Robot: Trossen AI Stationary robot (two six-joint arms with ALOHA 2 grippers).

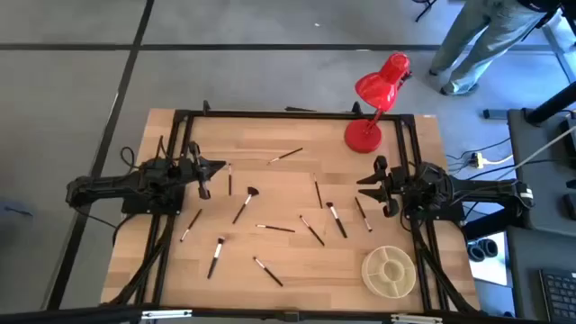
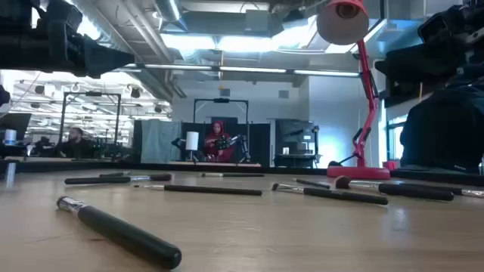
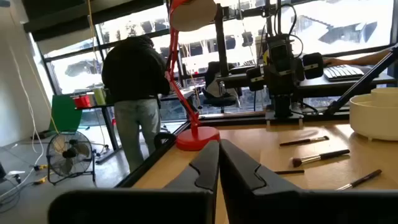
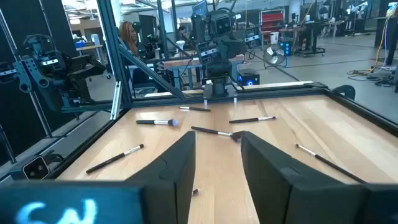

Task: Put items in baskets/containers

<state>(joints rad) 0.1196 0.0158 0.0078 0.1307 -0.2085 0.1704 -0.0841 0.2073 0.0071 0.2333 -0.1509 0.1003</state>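
About a dozen thin dark makeup brushes lie flat and scattered on the wooden table, among them a fan-headed brush (image 1: 245,203) and a brush (image 1: 216,256) nearer the front. The round cream divided dish (image 1: 367,270) sits at the table's near right corner and also shows as the dish (image 3: 376,115) in the left wrist view. My left gripper (image 1: 219,166) hovers shut over the table's left side. My right gripper (image 1: 364,186) hovers open over the right side, beyond the dish, with brushes (image 4: 211,131) on the table ahead of it. Neither holds anything.
A red desk lamp (image 1: 373,99) stands on its round base (image 1: 364,137) at the far right of the table. A black frame (image 1: 297,114) runs along the table's edges. A person (image 1: 486,36) stands on the floor beyond the far right corner.
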